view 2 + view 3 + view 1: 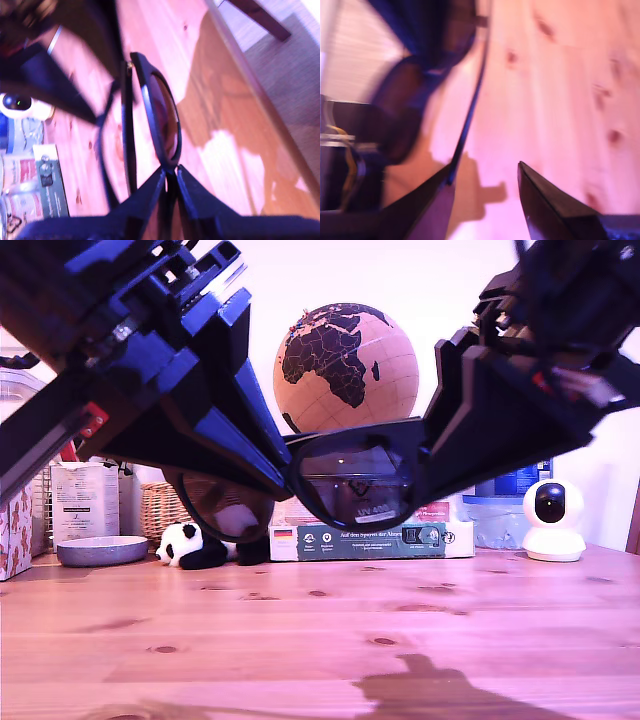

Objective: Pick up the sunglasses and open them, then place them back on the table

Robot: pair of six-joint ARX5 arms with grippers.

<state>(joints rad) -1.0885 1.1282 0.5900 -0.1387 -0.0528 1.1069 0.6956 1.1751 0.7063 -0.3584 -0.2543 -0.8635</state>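
Observation:
The black sunglasses [350, 475] hang above the pine table [320, 640], a white UV 400 sticker [375, 510] on the lens nearer the exterior view's right. My first gripper [285, 475], reaching in from the exterior view's upper left, is shut on the frame near the bridge; the first wrist view shows its fingertips [171, 172] pinching the rim of one lens [165, 115]. My second gripper [432, 455] meets the frame's end on the exterior view's right. Its jaws stand apart [485, 172], and a thin temple arm [470, 110] runs down against one finger.
Along the back stand a globe [345, 365], a flat box [360, 538], a panda plush [195, 545], a grey bowl [100, 550], a wicker basket [160, 508] and a white camera [553, 520]. The table's edge [260, 100] drops to carpet.

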